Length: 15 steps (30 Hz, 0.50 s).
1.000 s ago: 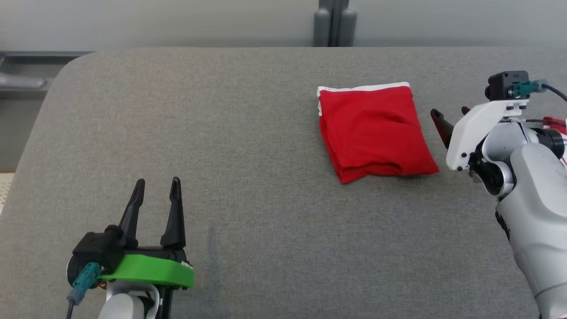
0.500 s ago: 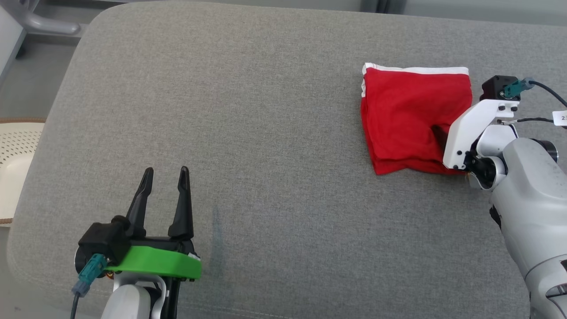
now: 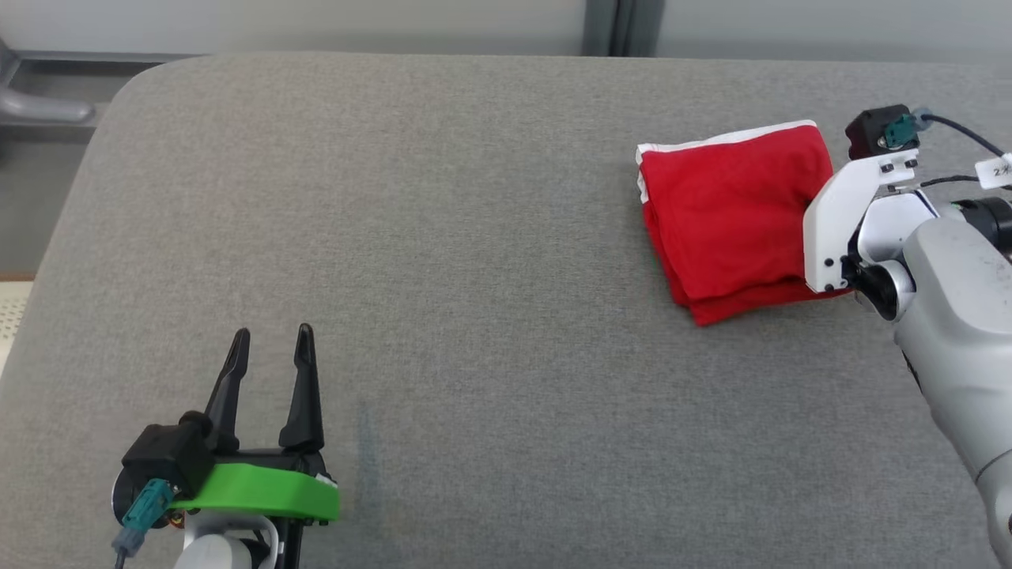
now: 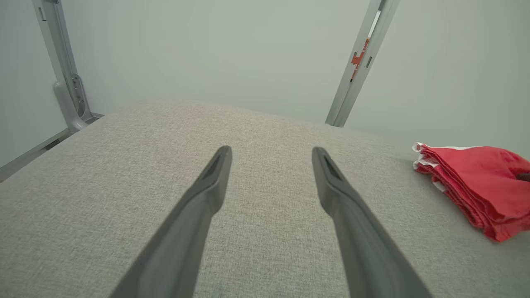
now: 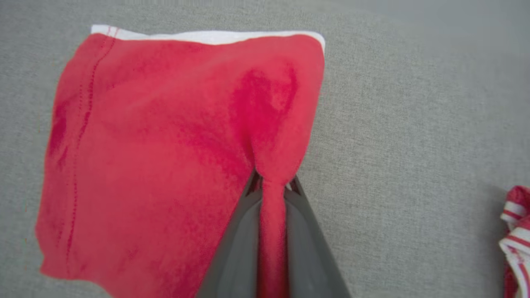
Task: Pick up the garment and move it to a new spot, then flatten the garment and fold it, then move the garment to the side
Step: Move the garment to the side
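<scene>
The garment (image 3: 731, 209) is a red folded cloth with a white trimmed edge, lying at the right of the grey padded table (image 3: 474, 237). In the right wrist view my right gripper (image 5: 273, 184) is shut on a pinched ridge of the garment (image 5: 165, 157) near its right edge. In the head view the white wrist bracket hides those fingers. My left gripper (image 3: 269, 344) stands open over bare table at the lower left, far from the cloth. Between its spread fingers (image 4: 215, 174) there is nothing, and the garment (image 4: 476, 182) lies far to the right in the left wrist view.
A red-and-white striped cloth (image 5: 515, 231) lies at the right edge of the right wrist view. Grey frame posts (image 4: 360, 62) stand behind the table against a pale wall. The table's rounded far left corner (image 3: 150, 79) meets the floor area.
My right gripper has reached over the garment's right edge and shut on a fold of it. The garment now sits slightly turned. The head camera has shifted. The left gripper keeps its pose.
</scene>
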Available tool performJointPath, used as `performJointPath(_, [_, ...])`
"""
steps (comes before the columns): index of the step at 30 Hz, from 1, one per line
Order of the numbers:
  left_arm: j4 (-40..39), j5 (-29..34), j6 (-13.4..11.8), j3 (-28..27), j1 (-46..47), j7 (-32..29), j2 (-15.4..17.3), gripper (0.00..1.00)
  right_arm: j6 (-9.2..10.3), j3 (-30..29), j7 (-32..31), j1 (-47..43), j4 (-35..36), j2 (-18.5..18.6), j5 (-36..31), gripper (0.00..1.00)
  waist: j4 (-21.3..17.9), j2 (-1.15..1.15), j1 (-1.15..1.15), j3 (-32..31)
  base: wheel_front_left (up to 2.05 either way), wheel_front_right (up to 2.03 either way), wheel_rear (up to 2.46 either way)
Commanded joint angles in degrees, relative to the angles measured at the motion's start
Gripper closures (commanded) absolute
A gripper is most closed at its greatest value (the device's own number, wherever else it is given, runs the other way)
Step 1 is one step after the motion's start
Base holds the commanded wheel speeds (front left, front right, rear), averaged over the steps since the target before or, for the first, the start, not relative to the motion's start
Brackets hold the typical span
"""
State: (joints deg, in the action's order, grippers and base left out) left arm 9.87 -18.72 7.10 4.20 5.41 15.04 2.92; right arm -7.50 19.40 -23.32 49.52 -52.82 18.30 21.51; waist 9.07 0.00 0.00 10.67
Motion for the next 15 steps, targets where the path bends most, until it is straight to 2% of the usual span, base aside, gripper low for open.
performJointPath(1, [-0.20,0.24,0.11,-0.55,-1.10,0.14,0.16,0.00,0.04,1.74,-1.01,0.85,1.62,1.17,1.09,1.00,-4.49,0.00,0.00,-2.80,0.00,0.00,0.00])
performJointPath(8, [-1.28,0.70,0.10,-2.04,-2.42,0.14,0.45,0.00,0.05,8.64,-5.33,1.93,10.78,7.95,6.27,1.00,-11.25,0.00,0.00,-3.11,0.00,0.00,0.00])
performJointPath(15, [-2.09,0.71,0.29,-0.78,0.01,0.14,0.47,0.00,0.05,8.41,-4.81,0.34,13.84,16.48,6.73,1.00,-14.37,0.00,0.00,-0.95,0.00,0.00,0.00])
